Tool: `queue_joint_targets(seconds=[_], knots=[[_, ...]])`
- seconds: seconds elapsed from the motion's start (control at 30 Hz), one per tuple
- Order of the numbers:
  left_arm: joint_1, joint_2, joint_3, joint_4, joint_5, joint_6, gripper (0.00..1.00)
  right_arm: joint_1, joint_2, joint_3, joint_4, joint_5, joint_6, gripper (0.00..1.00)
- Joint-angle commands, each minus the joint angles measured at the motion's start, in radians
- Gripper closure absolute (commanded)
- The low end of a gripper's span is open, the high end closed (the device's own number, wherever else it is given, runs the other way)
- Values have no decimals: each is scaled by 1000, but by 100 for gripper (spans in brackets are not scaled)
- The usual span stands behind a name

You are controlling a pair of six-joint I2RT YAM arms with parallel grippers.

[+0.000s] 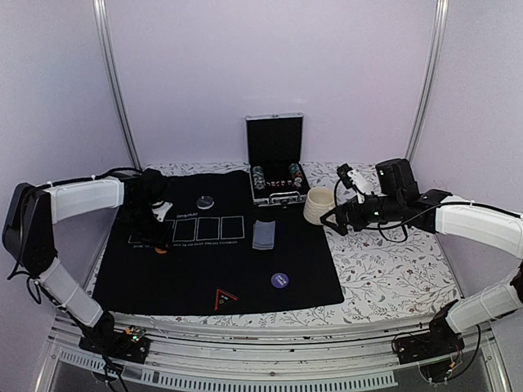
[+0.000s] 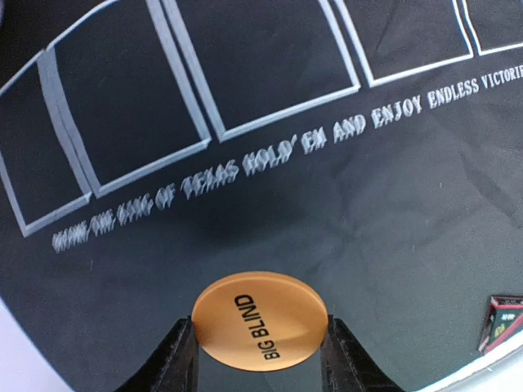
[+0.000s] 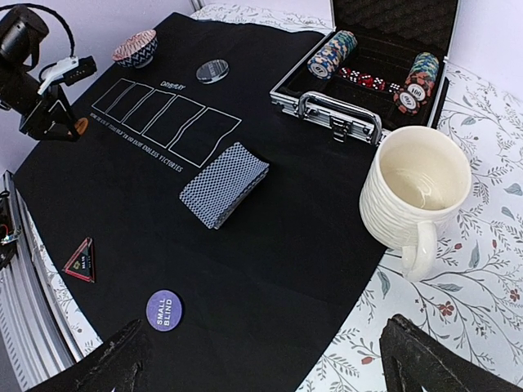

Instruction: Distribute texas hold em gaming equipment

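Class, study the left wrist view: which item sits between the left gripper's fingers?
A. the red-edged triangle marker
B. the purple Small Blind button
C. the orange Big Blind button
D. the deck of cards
C: the orange Big Blind button sits between the two fingers of the left gripper, touching both.

Big Blind button (image 2: 260, 320): orange, black lettering
Small Blind button (image 3: 164, 309): purple, white lettering
Card deck (image 3: 224, 184): blue-grey lattice backs
Mat (image 3: 270, 245): black, white outlines
Mug (image 3: 413, 200): cream
Tablecloth (image 3: 490, 245): white, floral sprigs
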Motion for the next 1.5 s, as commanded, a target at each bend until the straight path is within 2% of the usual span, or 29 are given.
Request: queue_joint_targets(seconds=[0.0,0.1,0.27,0.6,0.8,0.87,0.97,1.07,1.17,1.27,1.37,1.47], knots=[[-6,-70,-21,-60,-34,-155,81,6,14,28,21,-29,16,1],[-11,-79,-51,-99,-49,-214,78,6,20,40,18,-35,21,1],[-9,-68,-147,-110,-40,-221,68,6,15,44,19,-34,24,1],[67,-14,-155,-117,-44,-213,65,15,12,51,13,-45,34,1],[69,12,-149,-133,-80,-228,47,17,-3,49,2,-38,31,1],[64,3,-143,-138,-86,-230,37,17,-7,49,-3,-37,30,1],[47,-50,-107,-164,-152,-238,23,17,-14,48,-7,-38,29,1],[36,-128,-62,-166,-166,-238,17,18,-18,46,-7,-37,30,1],[-54,-200,6,-118,-153,-214,17,18,-21,47,-2,-41,33,1],[-259,-267,21,72,-29,-174,17,18,-26,49,1,-40,39,1],[-419,-190,49,203,101,-172,16,19,-36,52,-5,-18,55,1],[-569,-7,162,184,101,-135,13,18,-62,44,-11,16,69,1]])
